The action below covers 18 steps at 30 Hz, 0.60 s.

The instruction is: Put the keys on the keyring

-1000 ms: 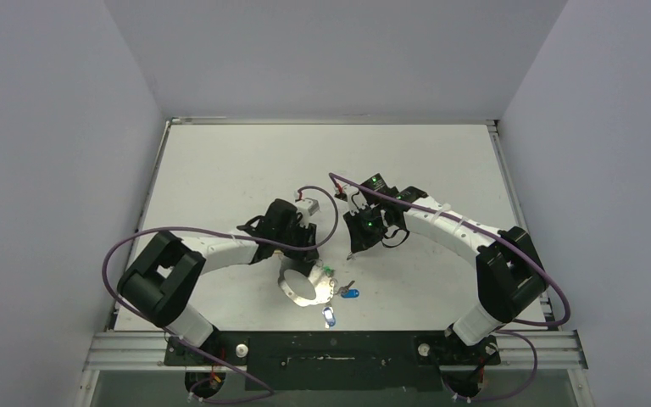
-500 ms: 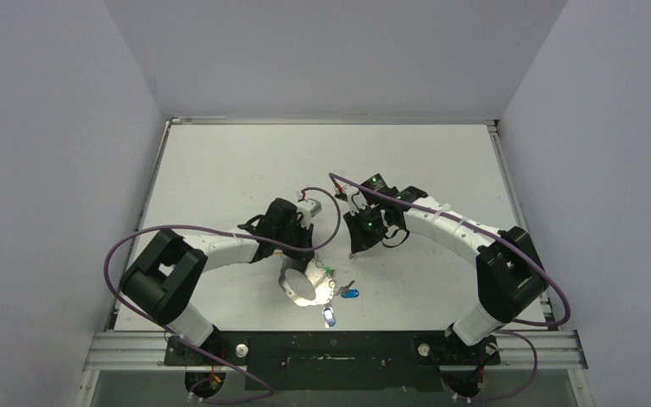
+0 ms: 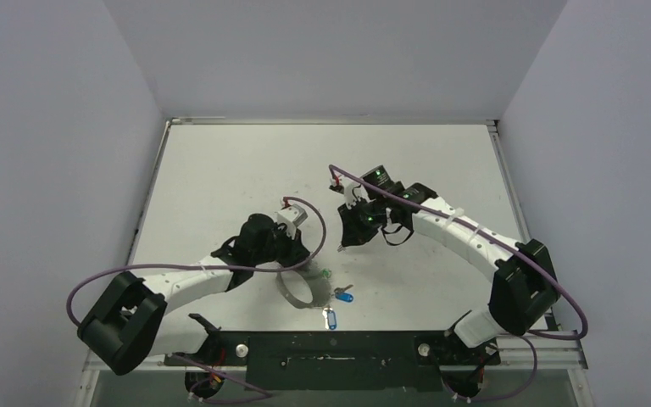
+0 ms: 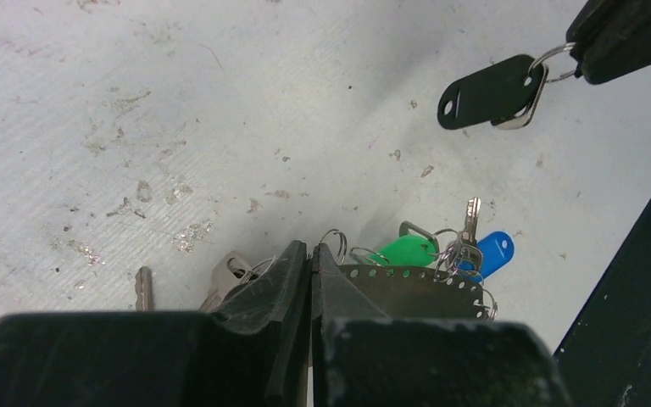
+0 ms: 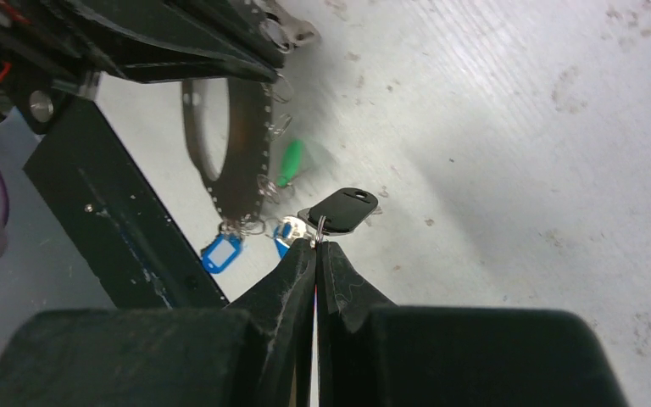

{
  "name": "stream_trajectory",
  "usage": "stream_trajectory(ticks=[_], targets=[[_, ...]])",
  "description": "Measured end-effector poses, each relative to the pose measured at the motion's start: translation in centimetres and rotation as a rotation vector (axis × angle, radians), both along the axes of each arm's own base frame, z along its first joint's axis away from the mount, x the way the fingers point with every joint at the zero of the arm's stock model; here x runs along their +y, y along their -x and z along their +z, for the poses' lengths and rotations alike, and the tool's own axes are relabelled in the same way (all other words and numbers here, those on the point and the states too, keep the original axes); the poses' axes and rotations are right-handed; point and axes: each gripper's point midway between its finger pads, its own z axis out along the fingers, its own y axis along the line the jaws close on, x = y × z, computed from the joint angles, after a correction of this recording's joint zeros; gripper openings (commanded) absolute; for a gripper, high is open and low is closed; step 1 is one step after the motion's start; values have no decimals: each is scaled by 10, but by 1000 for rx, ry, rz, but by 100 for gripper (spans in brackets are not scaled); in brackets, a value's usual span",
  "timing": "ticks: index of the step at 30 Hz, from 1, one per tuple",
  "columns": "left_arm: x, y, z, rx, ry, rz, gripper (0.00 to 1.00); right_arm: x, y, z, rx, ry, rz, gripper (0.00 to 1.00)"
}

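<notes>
The keyring [image 3: 297,289] is a broad metal band loop with holes along its rim. It stands on edge under my left gripper [image 3: 293,257], which is shut on the rim [image 4: 407,288]. My left fingertips [image 4: 301,254] are pressed together. Green [image 4: 403,250] and blue [image 4: 492,253] tagged keys hang from the band by small rings, and two bare metal keys [image 4: 225,275] hang from it too. My right gripper [image 5: 315,244] is shut on the small split ring of a black-tagged key [image 5: 343,208]. That key [image 4: 487,91] hangs above the table, to the right of the loop.
A second blue tag [image 3: 331,319] lies near the black front rail [image 3: 331,348]. The same rail crosses the right wrist view [image 5: 119,229] just beyond the loop [image 5: 229,144]. Purple cables arc off both arms. The white tabletop [image 3: 220,170] stretches back to the grey walls.
My left gripper has shut on the keyring and tipped it up on edge, while the left arm's elbow swung down and left. The right gripper shifted slightly up-left with the black key.
</notes>
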Motion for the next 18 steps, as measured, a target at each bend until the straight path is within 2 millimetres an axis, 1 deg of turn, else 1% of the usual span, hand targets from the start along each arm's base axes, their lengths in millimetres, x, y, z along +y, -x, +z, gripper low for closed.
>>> stream_trajectory(ticks=[3,6,10,13,18], targets=[[2,3,10,-58,25,-13,0,16,11,12,-25,-37,65,0],[3,9,18,-113,45,-31,0,33,27,18,-37,-58,136,0],[2,15,28,-175,64,-61,0,49,45,23,-42,-82,212,0],[2,20,33,-213,69,-83,0,52,48,24,-41,-90,225,0],[0,24,41,-259,74,-108,0,56,44,21,-36,-86,226,0]])
